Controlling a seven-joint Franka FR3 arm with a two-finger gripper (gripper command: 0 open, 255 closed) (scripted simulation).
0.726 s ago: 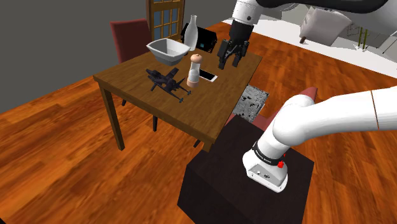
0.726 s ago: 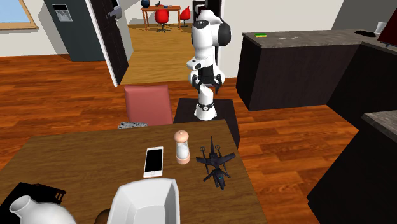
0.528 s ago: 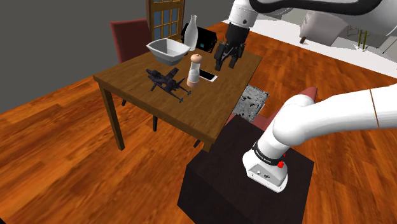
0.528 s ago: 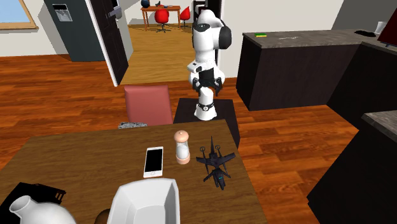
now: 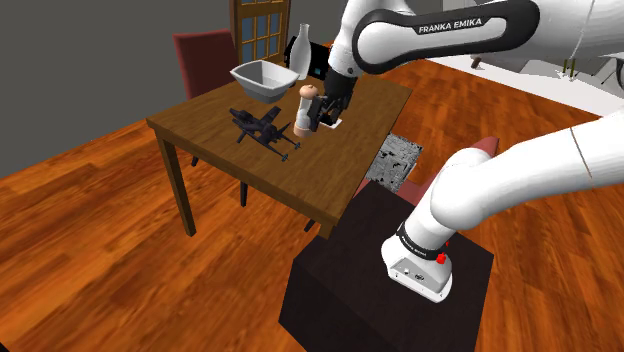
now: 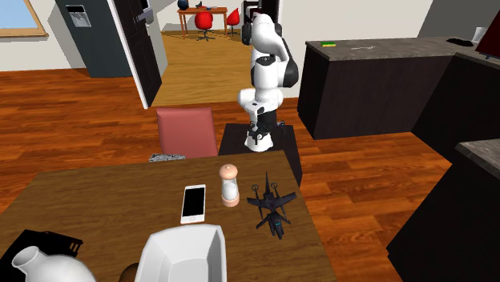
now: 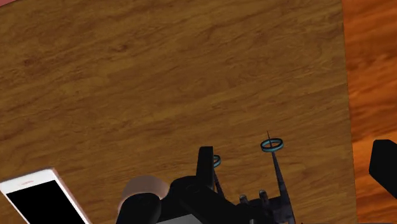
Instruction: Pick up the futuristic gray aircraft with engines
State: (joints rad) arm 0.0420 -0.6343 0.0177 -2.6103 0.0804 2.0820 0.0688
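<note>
The dark grey aircraft with engines and thin struts lies on the wooden table, near its front edge in the shoulder view. In the second exterior view the aircraft lies to the right of a pepper mill. My gripper hangs high on the arm's side of the pepper mill, well short of it and apart from the aircraft. In the wrist view the aircraft is low between the fingers of the open gripper, which holds nothing. One finger is over the table's edge.
A white bowl, a white bottle and a phone share the table. A red chair stands by the table on the arm's side. The stand is at the shoulder view's lower right.
The arm has swung toward the shoulder view's left and come lower. The gripper is still on the arm's side of the table, well away from the pepper mill. The objects have not moved.
</note>
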